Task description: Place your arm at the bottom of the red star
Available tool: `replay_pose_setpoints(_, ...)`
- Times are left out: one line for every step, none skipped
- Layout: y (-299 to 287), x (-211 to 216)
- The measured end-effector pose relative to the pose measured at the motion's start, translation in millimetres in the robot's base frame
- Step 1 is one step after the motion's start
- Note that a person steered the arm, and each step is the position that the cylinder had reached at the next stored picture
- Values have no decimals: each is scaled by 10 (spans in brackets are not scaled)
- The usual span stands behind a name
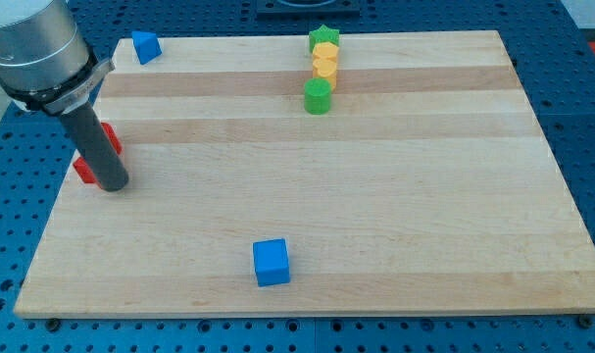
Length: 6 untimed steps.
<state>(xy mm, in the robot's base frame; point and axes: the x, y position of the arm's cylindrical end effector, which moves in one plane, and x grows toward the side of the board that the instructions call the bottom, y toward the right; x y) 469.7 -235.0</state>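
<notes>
A red block, the red star, lies near the board's left edge, mostly hidden behind my dark rod; only red bits show at its left and upper right. My tip rests on the board right at the star's lower right side, touching or nearly touching it.
A blue cube sits near the view's bottom centre. A blue block is at the top left. At the top centre a column holds a green star, two yellow blocks and a green block. The wooden board ends at blue surroundings.
</notes>
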Motion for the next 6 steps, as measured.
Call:
replay_pose_setpoints(-51,0)
replay_pose_setpoints(-116,0)
replay_pose_setpoints(-105,49)
replay_pose_setpoints(430,150)
replay_pose_setpoints(1353,40)
replay_pose_setpoints(2144,-201)
